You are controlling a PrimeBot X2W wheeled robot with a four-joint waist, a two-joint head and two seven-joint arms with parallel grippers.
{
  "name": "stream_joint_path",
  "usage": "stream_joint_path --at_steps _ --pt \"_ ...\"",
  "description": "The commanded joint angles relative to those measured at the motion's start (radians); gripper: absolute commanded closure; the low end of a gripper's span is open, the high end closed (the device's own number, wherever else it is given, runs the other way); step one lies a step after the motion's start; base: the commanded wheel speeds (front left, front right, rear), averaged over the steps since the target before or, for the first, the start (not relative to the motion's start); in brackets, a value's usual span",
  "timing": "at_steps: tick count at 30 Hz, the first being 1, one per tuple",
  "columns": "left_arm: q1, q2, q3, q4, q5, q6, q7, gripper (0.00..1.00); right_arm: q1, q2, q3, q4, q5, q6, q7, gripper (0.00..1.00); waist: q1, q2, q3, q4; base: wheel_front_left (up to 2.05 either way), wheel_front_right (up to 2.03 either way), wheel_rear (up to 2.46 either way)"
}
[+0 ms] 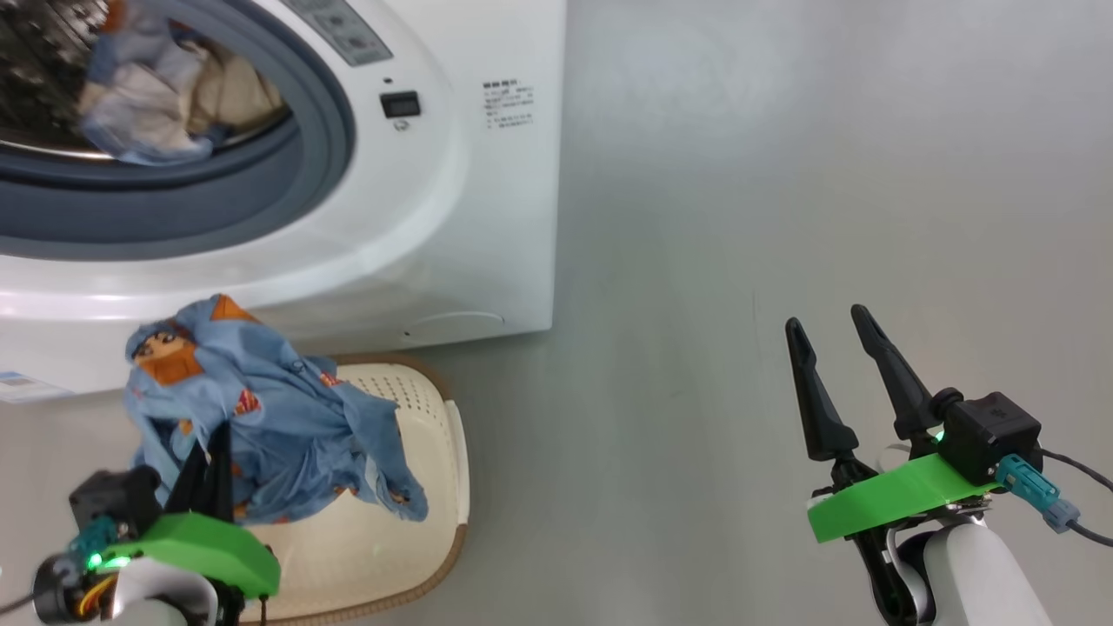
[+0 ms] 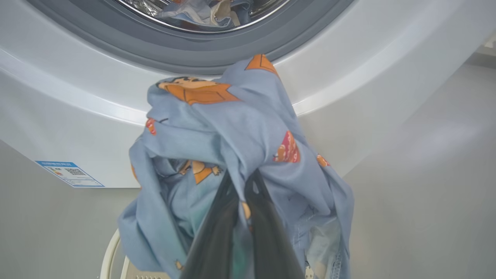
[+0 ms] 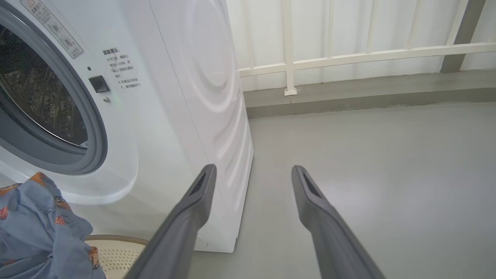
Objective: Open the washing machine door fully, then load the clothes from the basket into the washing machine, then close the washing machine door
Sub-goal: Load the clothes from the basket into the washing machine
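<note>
On the left gripper (image 2: 240, 181), the tips of the fingers (image 2: 215, 240) are buried in the folds of the garment (image 2: 240, 128). Past these fingers, the opening (image 2: 116, 37) of the washing machine (image 2: 77, 112) is cut off by the top edge, and the laundry (image 2: 205, 11) inside is blurred. Under them, the garment covers most of the basket (image 1: 448, 487). Left of the fingers (image 3: 186, 221) of the right gripper (image 3: 254, 167), the printed notice (image 3: 121, 69) is too small to read.
</note>
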Motion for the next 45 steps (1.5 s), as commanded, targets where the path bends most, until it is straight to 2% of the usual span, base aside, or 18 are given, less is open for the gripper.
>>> stream_joint_path --at_steps 1,15,25,36,45 --pt "0.027 0.016 0.042 -0.04 0.003 -0.004 -0.013 1.0 0.016 0.0 0.018 -0.02 -0.001 0.002 -0.007 0.0 0.0 0.0 -0.046 0.019 0.0 0.0 0.0" --pt "0.182 -0.044 0.072 -0.213 0.024 -0.023 -0.014 1.0 0.07 0.0 0.017 -0.003 0.019 0.002 -0.007 0.0 0.0 0.0 -0.161 0.02 0.0 0.0 0.0" --pt "0.227 -0.058 0.075 -0.278 0.025 -0.028 -0.014 1.0 0.088 0.0 0.018 -0.001 0.029 0.002 -0.007 0.0 0.0 0.0 -0.188 0.027 0.0 0.0 0.0" --pt "0.215 -0.061 0.087 -0.32 0.033 -0.032 -0.014 1.0 0.083 0.0 0.021 -0.003 0.027 0.002 -0.007 0.0 0.0 0.0 -0.172 0.028 0.0 0.0 0.0" --pt "0.097 -0.044 0.113 -0.335 0.027 -0.036 -0.014 1.0 0.062 0.0 0.028 -0.012 0.011 0.002 -0.007 0.0 0.0 0.0 -0.086 0.02 0.0 0.0 0.0"
